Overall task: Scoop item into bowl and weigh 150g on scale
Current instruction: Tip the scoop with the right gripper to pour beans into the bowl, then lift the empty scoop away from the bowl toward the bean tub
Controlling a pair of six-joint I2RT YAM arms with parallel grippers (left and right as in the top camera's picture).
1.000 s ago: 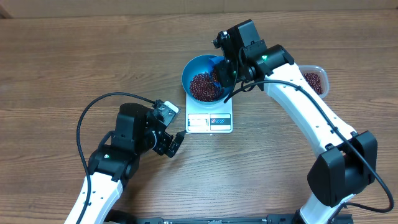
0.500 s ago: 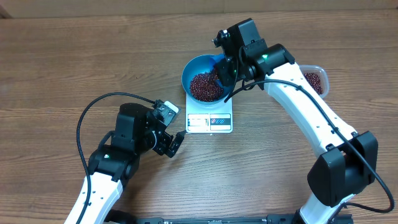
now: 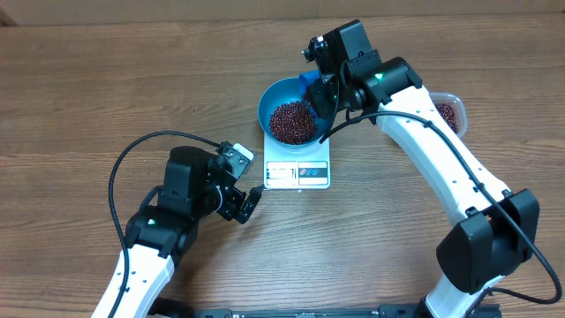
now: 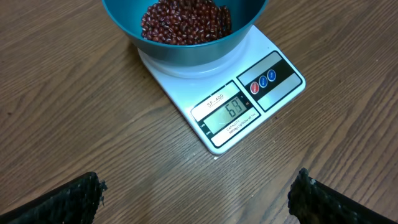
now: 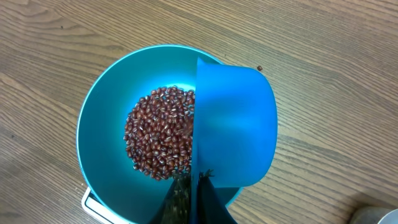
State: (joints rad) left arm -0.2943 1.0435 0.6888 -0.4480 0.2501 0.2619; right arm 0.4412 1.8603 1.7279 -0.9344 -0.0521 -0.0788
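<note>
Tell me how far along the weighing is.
Done: the bowl sits on the scale, with beans in it. In hand: the right fingers hold the scoop tipped over the bowl. Still to do: the display reads sixty-something, well short of 150, so more scoops from the tub.

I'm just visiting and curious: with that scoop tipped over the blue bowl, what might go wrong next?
The scoop hangs over the rim of the bowl, so stray beans could fall onto the table. Also, the bowl overhangs the small scale; a nudge from the scoop might shift it and upset the reading.
</note>
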